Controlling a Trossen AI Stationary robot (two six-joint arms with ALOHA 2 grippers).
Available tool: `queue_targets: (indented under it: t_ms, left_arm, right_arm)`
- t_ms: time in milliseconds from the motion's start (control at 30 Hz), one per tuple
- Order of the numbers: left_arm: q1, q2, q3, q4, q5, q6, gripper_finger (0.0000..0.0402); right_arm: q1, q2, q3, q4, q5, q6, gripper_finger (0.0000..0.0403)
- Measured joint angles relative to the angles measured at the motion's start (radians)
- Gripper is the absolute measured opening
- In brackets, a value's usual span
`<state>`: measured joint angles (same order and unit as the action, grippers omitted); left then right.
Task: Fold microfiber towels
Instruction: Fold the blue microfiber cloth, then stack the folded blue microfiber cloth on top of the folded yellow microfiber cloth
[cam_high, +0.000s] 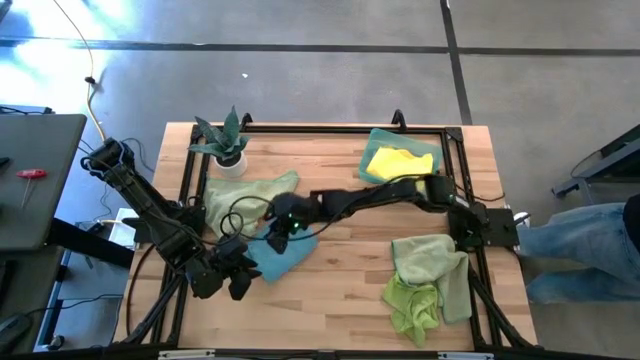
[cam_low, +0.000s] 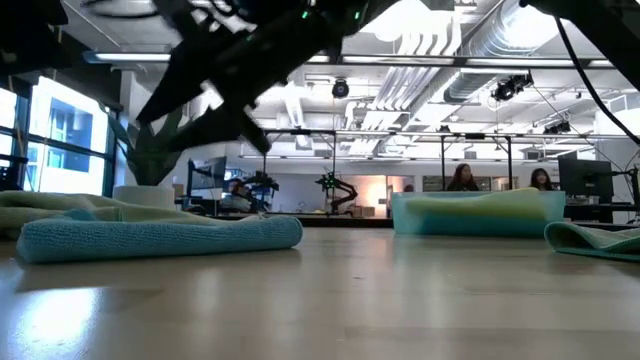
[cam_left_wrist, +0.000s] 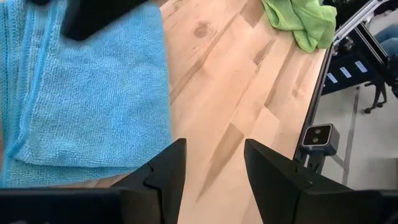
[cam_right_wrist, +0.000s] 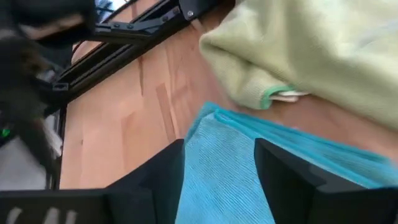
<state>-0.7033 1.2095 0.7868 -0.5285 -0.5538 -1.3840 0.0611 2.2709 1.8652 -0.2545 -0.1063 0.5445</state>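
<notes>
Blue microfiber is what the next move turns on: the light blue towel (cam_high: 283, 252) lies folded on the wooden surface (cam_high: 350, 290), directly beneath the right fingers (cam_right_wrist: 219, 180), which stand parted and empty some way above its cloth, holding nothing. In the right wrist view the blue nap fills the gap between those two dark fingers, with the towel's edge running across in front of them and a pale sage green towel (cam_right_wrist: 311, 50) lying just beyond that edge, with a strip of bare wood between. Seen from table height, the blue towel (cam_low: 160, 238) is a low, flat bundle, its long axis lying crosswise to that camera. The left fingers (cam_left_wrist: 214, 180) are also partly open and empty; for them the blue towel (cam_left_wrist: 87, 93) lies off to one side of the gap, not between the tips, with bare wood straight ahead. My judgement is that the right arm is the nearer one for any further press or tuck on this towel, since it need only descend, while the left would first have to shift sideways onto the cloth. Well apart from both pairs of fingers sit a yellow towel (cam_high: 397, 160) in a teal tub, and a loose heap of lime green towels (cam_high: 425, 285) awaiting folding.
</notes>
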Motion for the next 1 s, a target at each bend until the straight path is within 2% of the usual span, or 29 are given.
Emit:
queue_targets:
  t_ms: [100, 200, 300, 433, 567, 667, 767, 900, 1000]
  left_arm:
    - [0.0, 0.002, 0.0, -0.01, -0.01, 0.006, 0.0152]
    - [0.003, 0.017, 0.0, -0.041, -0.029, 0.007, 0.0152]
    - [0.003, 0.041, 0.0, -0.063, -0.066, -0.001, 0.0152]
    - [0.003, 0.082, 0.0, -0.058, -0.078, -0.003, 0.0152]
    - [0.003, 0.127, 0.0, -0.06, -0.053, -0.047, 0.0152]
    - [0.01, 0.159, 0.0, -0.046, -0.015, -0.056, 0.0152]
    - [0.032, 0.197, -0.001, -0.048, 0.009, -0.054, 0.0152]
    - [0.088, 0.265, -0.001, -0.037, 0.012, -0.031, 0.0152]
    - [0.136, 0.315, -0.001, -0.007, 0.033, 0.01, 0.0152]
  right_arm:
    - [-0.009, -0.057, 0.0, -0.13, 0.013, -0.081, 0.0193]
    - [-0.005, -0.101, 0.0, -0.248, 0.091, -0.159, 0.0194]
    - [0.013, -0.107, 0.002, -0.381, 0.111, -0.21, 0.0194]
    - [0.051, -0.106, -0.071, -0.501, 0.103, -0.237, 0.0194]
    - [0.065, -0.155, -0.202, -0.529, 0.017, -0.17, 0.0194]
    - [0.056, -0.222, -0.339, -0.441, -0.024, -0.072, 0.0194]
    - [0.043, -0.305, -0.499, -0.176, -0.1, 0.099, 0.0194]
    - [0.037, -0.371, -0.723, 0.2, -0.117, 0.453, 0.0194]
    - [0.039, -0.37, -0.864, 0.446, -0.078, 0.73, 0.0194]
